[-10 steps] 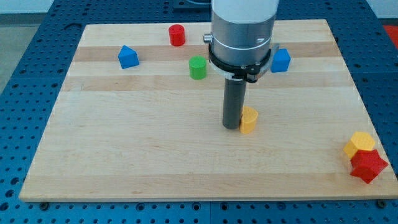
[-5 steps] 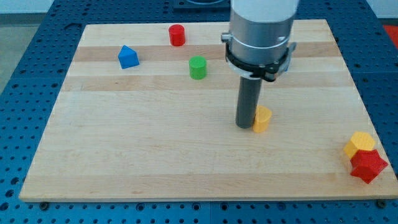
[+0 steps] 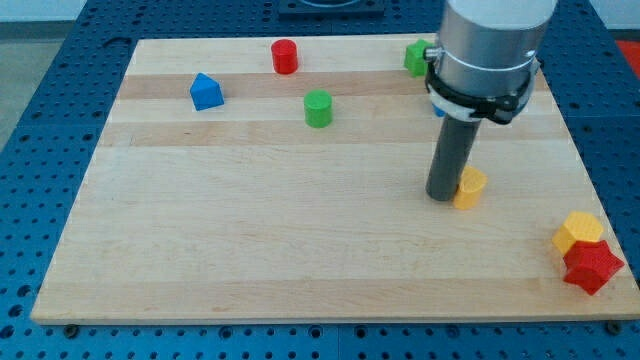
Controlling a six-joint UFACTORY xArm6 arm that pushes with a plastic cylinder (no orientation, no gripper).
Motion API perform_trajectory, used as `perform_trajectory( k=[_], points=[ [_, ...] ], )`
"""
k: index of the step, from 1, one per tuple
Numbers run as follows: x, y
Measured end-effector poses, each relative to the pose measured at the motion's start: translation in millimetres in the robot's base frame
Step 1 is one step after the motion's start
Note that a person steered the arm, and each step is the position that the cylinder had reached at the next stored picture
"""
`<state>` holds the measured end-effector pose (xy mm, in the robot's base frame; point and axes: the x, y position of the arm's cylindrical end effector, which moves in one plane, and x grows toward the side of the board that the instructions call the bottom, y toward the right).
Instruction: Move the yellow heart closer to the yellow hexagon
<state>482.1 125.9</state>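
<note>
The yellow heart lies on the wooden board, right of centre. My tip touches its left side. The yellow hexagon sits near the board's lower right corner, touching a red star just below it. The heart is about a hundred pixels left of and a little above the hexagon.
A red cylinder stands at the view's top. A green cylinder is below it. A blue block is at the upper left. A green block shows beside the arm, which hides a blue block behind the rod.
My tip has moved to the view's right and pushed the yellow heart along with it, closer to the yellow hexagon. The arm now covers the blue block and uncovers a green one.
</note>
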Motion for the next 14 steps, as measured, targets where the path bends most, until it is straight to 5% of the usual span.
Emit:
perform_trajectory(
  k=[14],
  points=[
    [-15.7,103.4]
  ],
)
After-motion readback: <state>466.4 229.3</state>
